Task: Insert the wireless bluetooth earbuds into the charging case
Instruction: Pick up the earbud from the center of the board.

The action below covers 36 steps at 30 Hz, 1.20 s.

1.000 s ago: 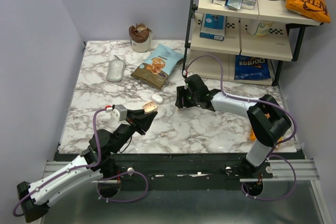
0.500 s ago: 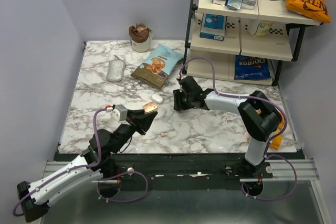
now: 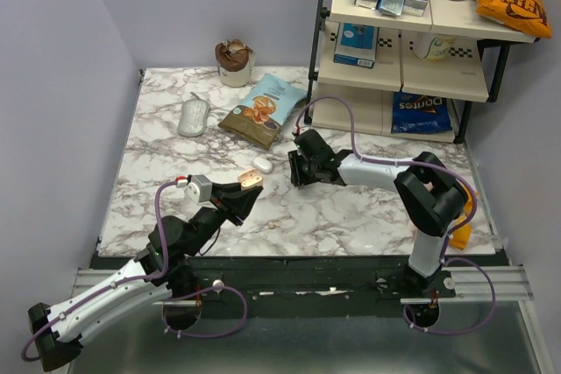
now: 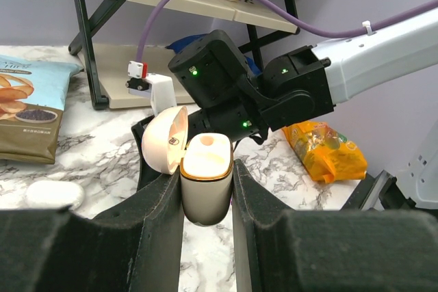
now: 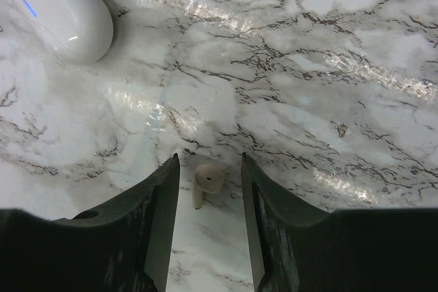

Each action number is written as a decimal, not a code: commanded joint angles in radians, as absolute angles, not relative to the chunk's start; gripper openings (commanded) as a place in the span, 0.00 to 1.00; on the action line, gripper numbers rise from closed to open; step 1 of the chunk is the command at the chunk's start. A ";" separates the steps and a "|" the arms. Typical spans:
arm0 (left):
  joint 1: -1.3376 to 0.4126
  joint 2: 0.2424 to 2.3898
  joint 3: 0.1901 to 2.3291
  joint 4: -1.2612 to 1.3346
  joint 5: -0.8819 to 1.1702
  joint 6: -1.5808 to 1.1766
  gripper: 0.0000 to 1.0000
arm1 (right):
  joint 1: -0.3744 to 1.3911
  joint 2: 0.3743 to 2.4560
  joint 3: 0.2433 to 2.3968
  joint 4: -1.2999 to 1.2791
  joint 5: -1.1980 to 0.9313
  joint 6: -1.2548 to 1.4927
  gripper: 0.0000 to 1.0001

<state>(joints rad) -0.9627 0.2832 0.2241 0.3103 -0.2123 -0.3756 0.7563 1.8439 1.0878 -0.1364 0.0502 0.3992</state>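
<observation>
My left gripper (image 4: 207,169) is shut on the charging case (image 4: 205,193), a small white case with a gold rim, held upright above the table with its lid (image 4: 165,140) swung open. The top view shows this case (image 3: 251,179) at the left gripper's (image 3: 248,188) tips, near the table's front middle. One of the wireless bluetooth earbuds (image 5: 206,182), tiny and whitish, lies on the marble between the fingers of my right gripper (image 5: 209,163). Those fingers stand open on either side without touching it. The right gripper (image 3: 293,169) is low over the table centre.
A white pebble-shaped oval (image 3: 263,164) with a blue light (image 5: 58,8) lies just left of the right gripper. Further back are a snack bag (image 3: 263,109), a grey oval object (image 3: 194,116) and a cup (image 3: 234,62). A shelf rack (image 3: 403,50) stands at the right, an orange packet (image 4: 325,148) near it.
The right gripper has lowered towards the table, and its jaws have narrowed around the earbud. The left arm and the case have not moved.
</observation>
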 commanded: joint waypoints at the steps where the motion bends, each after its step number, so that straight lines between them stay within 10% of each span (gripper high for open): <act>1: -0.966 0.268 0.229 0.314 -0.227 -0.382 0.00 | 0.785 1.905 1.088 -0.224 0.126 0.426 0.49; 36: -0.985 0.209 0.224 0.293 -0.235 -0.394 0.00 | 0.902 1.970 1.149 -0.423 0.371 0.542 0.45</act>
<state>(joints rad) -0.9771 0.2279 0.2241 0.2993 -0.2134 -0.3889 0.8776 1.8923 1.1606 -0.2573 0.3698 0.5262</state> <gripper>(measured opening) 0.357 0.449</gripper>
